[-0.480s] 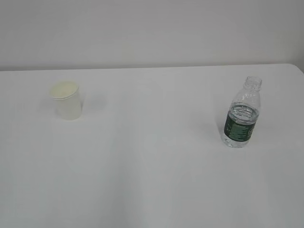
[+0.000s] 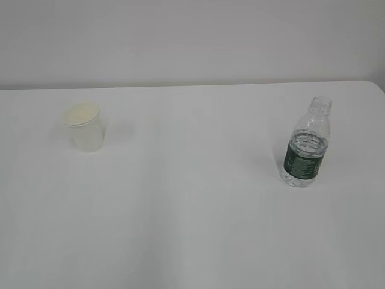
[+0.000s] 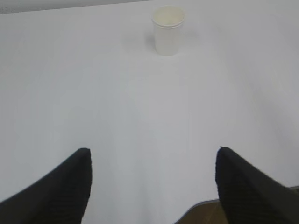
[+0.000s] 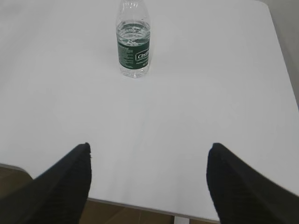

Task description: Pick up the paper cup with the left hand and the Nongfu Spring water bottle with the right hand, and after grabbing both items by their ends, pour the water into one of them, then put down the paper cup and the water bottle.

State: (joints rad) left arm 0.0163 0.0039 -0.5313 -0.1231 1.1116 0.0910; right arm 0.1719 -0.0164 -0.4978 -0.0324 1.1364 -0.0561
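Nearest to the cameras, the left hand (image 3: 152,184) hangs over the near edge of the table (image 2: 192,229) with its two black fingers spread wide and nothing between them. The right hand (image 4: 148,179) hangs likewise, wide open and empty. Neither arm shows in the exterior view.

Compared with half a second ago, nothing on the table has moved: cup and bottle stand exactly where they were. That suggests the task has not really begun and both approaches are still to come.

Farther out, the paper cup (image 2: 85,126) stands upright on the far left, well ahead of the left hand. The water bottle (image 2: 307,144) stands upright on the right, uncapped, the water (image 4: 133,33) seemingly reaching about its shoulder, though glare makes this uncertain. The two stand well apart.

Nothing else lies on the table, so both paths look clear. Beyond is a plain wall (image 2: 192,36).
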